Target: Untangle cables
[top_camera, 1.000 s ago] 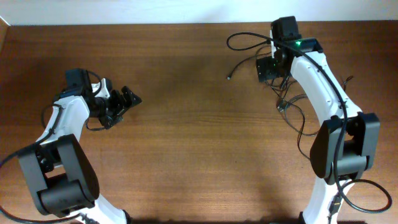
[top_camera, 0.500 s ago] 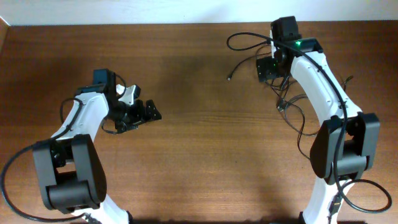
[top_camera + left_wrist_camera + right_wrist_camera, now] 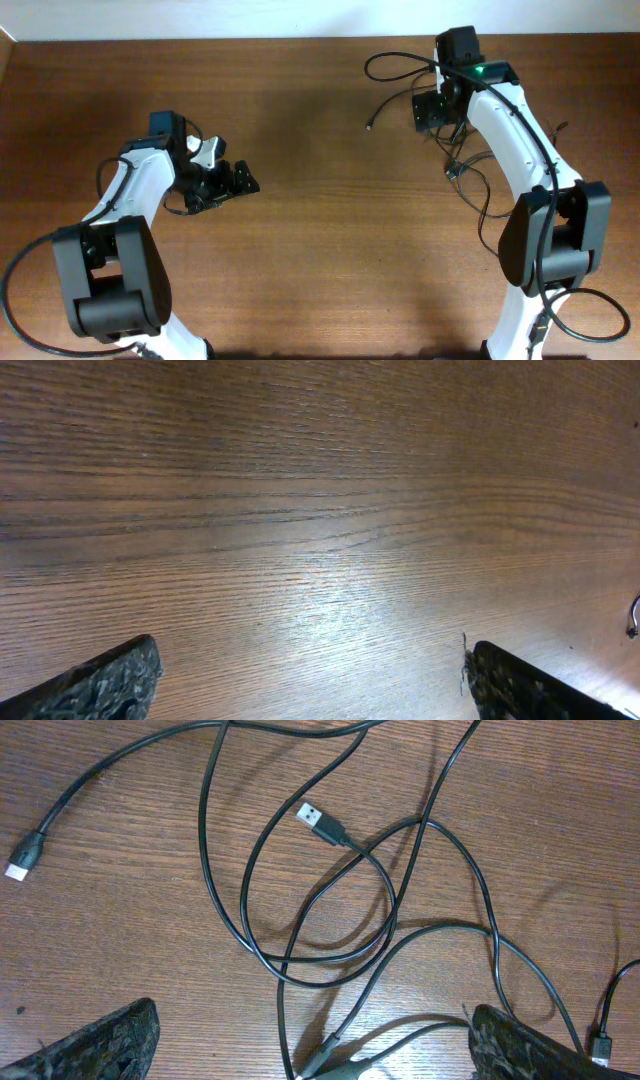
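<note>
Right gripper [image 3: 428, 110] hangs over the cables [image 3: 390, 905], fingers spread wide, nothing held. The cables lie in a heap of crossed loops at the far right of the table [image 3: 320, 260]. One USB plug [image 3: 318, 820] lies inside a loop. My left gripper [image 3: 232, 181] is also agape and empty, over bare wood, well apart from the heap.

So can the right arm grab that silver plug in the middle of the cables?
Probably yes. The right tool hangs open just over the cables, and the silver plug lies uncovered ahead of it, with nothing in the way.
</note>
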`<state>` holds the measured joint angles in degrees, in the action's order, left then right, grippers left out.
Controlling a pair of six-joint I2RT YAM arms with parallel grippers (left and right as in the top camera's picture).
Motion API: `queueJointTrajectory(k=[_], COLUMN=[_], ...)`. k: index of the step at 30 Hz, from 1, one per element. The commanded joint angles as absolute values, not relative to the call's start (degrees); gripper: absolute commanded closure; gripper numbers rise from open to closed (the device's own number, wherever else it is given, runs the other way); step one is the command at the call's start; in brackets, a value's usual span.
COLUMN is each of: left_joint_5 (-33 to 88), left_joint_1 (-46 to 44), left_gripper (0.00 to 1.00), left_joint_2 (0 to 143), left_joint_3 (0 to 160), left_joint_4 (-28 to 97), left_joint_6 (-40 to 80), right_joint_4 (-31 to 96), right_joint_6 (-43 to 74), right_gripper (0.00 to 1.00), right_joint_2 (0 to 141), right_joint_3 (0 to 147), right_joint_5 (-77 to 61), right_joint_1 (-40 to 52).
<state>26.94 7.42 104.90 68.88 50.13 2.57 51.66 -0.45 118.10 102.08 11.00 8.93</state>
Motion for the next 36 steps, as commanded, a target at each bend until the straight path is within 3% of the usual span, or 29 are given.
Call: queueJointTrajectory(k=[1,13,25,27,31,36], left_joint_5=[26.5,26.5,25.04,23.81,23.46,22.41], left_joint_1=[7.49,7.51,6.74,5.63,2.79,1.96], left_gripper=[0.01,0.01,0.01,0.01,0.01,0.01], left_joint_2=[100.36,56.01,48.95,46.98,39.03,28.4], left_joint_3=[69.41,69.41,66.0,59.77,39.03,20.25], left_joint_4=[50.19,50.24,51.83,44.62,16.05,-4.47], left_joint_6=[1.45,1.45,1.21,1.19,1.17,-0.97], right_joint_4=[51.64,51.64,51.64,51.64,51.64,51.64], right_joint_6=[-0.36,-0.36,-0.36,-0.36,-0.36,-0.36], right_gripper=[0.01,0.01,0.01,0.01,0.01,0.01], right_joint_2=[118.63,118.63,118.63,118.63,118.63,118.63], right_joint_3=[101.82,101.82,101.82,101.82,101.82,101.84], right_joint_5=[10.72,10.72,10.72,10.72,10.72,10.72], right_joint_1=[8.93,8.93,8.93,8.93,8.93,8.93])
